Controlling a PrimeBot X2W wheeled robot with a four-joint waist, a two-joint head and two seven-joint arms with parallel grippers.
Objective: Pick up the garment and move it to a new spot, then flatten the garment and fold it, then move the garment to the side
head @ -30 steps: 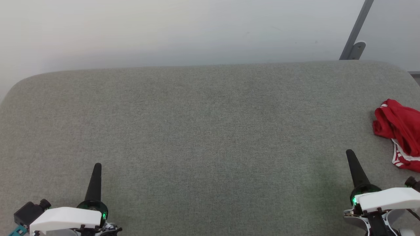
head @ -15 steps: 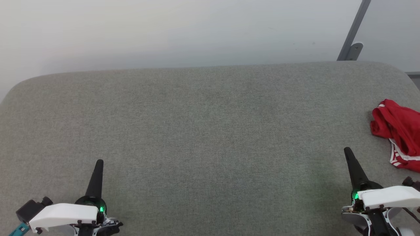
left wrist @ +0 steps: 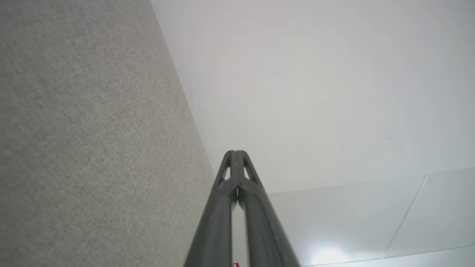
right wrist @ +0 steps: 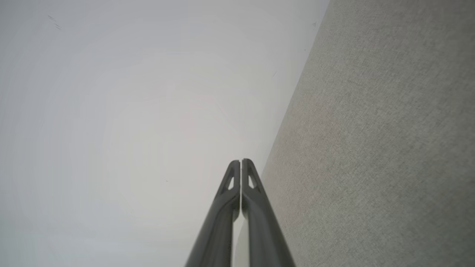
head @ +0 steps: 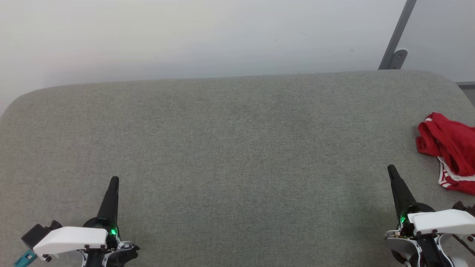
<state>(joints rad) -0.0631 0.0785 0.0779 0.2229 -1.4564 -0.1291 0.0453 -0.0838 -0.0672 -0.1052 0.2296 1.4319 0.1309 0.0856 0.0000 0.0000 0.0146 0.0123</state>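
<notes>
garment (head: 449, 146) is a crumpled red heap lying on the bench (head: 237, 141) at its right edge, about midway between front and back. part of it runs past the picture's right side. white-and-red striped trim (head: 447, 178) shows along its near side. both claws are apart from it.

right claw (head: 390, 168) is the nearer one: left of the garment and closer to the front edge, near but not touching, tip pointing toward the back edge and leaning a little left. in the right wrist view we see its two fingers (right wrist: 222, 222) pressed together at the tip, closed on nothing, with bench fabric on that view's right and pale wall (right wrist: 111, 111) on its left.

left claw (head: 114, 180) is well apart from the garment, over the front left part of the bench, tip pointing toward the back edge. in the left wrist view its fingers (left wrist: 217, 222) meet at the tip too, closed and empty, with bench fabric on that view's left.

each claw has a small green light (head: 112, 231) at its base and a white cover (head: 70, 239) behind that.

bench is grey fabric with rounded back corners. behind its back edge we see the pale wall, and a grey post (head: 399, 31) slants up from a bracket near the back right corner.
</notes>
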